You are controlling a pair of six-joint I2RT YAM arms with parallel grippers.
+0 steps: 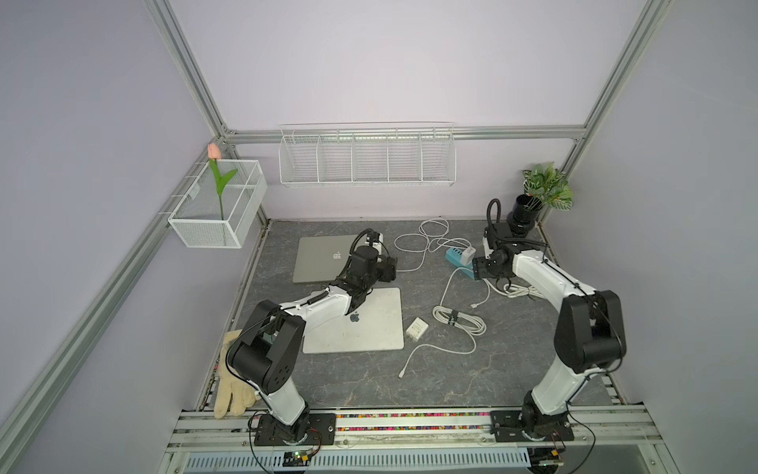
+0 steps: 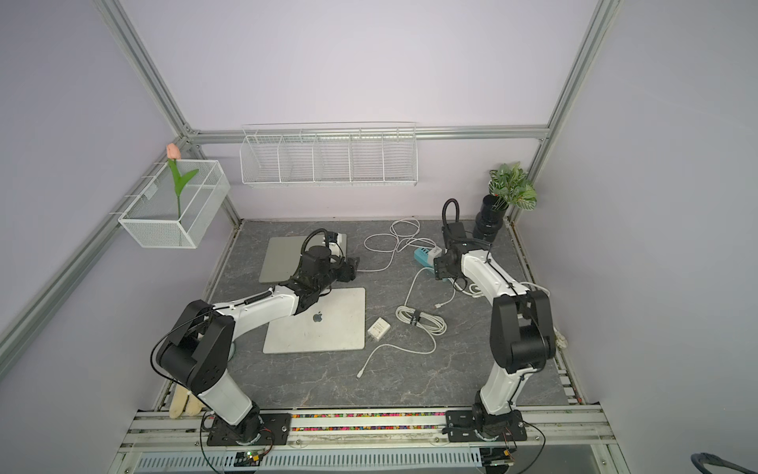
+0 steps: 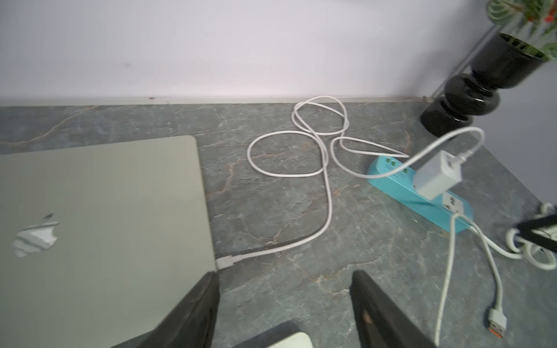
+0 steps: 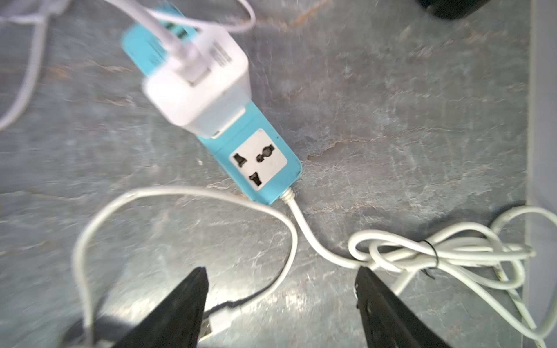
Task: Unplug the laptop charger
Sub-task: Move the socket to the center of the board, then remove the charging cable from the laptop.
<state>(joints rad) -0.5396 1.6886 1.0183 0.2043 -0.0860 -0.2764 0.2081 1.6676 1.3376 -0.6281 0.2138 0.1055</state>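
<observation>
Left wrist view: charger connector (image 3: 224,262) seen seated in laptop (image 3: 99,211) edge, just ahead of one left gripper (image 3: 284,274) finger; jaws spread wide, nothing held. Right gripper (image 4: 280,269) gaping, empty; charger brick (image 4: 196,87) ahead, plugged into power strip (image 4: 271,195). Unplugging judged not started.

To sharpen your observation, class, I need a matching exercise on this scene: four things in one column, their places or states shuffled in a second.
Things: 1 grey laptop; 2 white charger; 3 tulip; 4 glove.
States: A in the mesh basket; B cable plugged into its side; C at the table's front corner; D plugged into the blue power strip.
Pairs: 1-B; 2-D; 3-A; 4-C.
</observation>
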